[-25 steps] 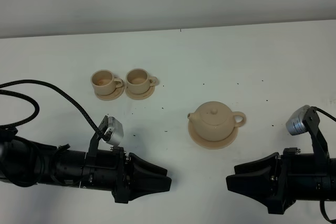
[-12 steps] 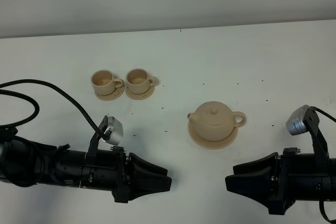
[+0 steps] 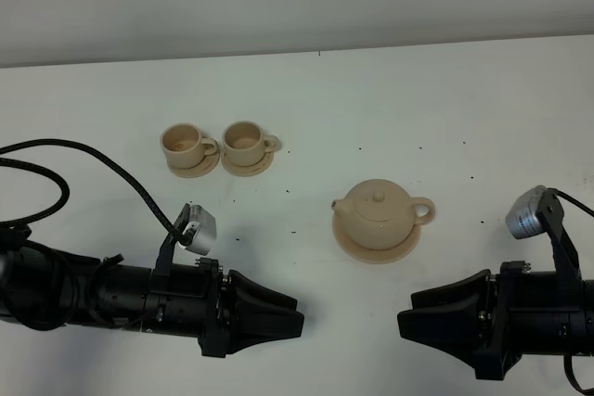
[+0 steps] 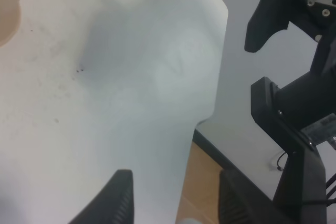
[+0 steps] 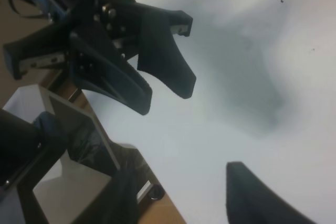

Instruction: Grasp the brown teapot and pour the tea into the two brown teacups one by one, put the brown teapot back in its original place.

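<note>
The brown teapot (image 3: 379, 210) sits upright on its round tan plate (image 3: 355, 246), right of the table's middle, spout to the left and handle to the right. The two brown teacups (image 3: 186, 144) (image 3: 244, 137) stand side by side on small saucers at the back left. My left gripper (image 3: 299, 314) lies low near the front edge, pointing right, open and empty (image 4: 176, 203). Facing it from the right, my right gripper (image 3: 406, 311) is also open with nothing between its fingers (image 5: 184, 198). Both are in front of the teapot and apart from it.
The white table (image 3: 390, 108) ends at a grey wall behind. A black cable (image 3: 102, 162) loops over the table at the left. The left wrist view shows the table's front edge (image 4: 207, 114) and the right arm (image 4: 283, 19) beyond it.
</note>
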Available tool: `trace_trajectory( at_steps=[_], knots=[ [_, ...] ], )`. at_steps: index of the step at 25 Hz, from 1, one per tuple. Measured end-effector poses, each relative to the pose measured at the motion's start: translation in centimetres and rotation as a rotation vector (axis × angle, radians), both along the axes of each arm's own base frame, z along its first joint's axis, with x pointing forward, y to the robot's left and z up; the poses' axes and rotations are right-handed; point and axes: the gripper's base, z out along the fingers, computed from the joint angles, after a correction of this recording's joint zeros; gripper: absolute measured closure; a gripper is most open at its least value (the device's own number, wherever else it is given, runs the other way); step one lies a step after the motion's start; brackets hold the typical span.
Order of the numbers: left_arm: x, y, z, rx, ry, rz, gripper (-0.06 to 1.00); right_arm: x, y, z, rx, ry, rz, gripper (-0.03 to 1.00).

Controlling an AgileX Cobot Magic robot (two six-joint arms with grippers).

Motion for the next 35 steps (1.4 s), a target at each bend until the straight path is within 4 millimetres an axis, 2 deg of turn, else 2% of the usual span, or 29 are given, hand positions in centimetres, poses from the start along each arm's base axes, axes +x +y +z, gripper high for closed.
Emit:
trace_trajectory(
  at_steps=[8, 13, 20, 26, 32, 35],
  knots=[
    [0.0, 0.0, 0.0, 0.0, 0.007, 0.003, 0.55, 0.0, 0.0, 0.0, 0.0, 0.0, 0.0, 0.57],
    [0.0, 0.0, 0.1, -0.011, 0.074, 0.027, 0.55, 0.0, 0.0, 0.0, 0.0, 0.0, 0.0, 0.57],
    [0.4, -0.2, 1.0, -0.064, 0.086, 0.081, 0.55, 0.0, 0.0, 0.0, 0.0, 0.0, 0.0, 0.57],
    [1.4, 0.4, 5.2, -0.051, 0.034, 0.142, 0.55, 0.0, 0.0, 0.0, -0.001, 0.0, 0.0, 0.57],
    [1.9, 1.6, 9.5, 0.199, 0.049, 0.282, 0.55, 0.0, 0.0, 0.0, -0.001, 0.0, 0.0, 0.57],
    [1.2, 2.5, 11.9, 0.304, 0.04, 0.347, 0.55, 0.0, 0.0, 0.0, -0.001, 0.0, 0.0, 0.57]
  ],
)
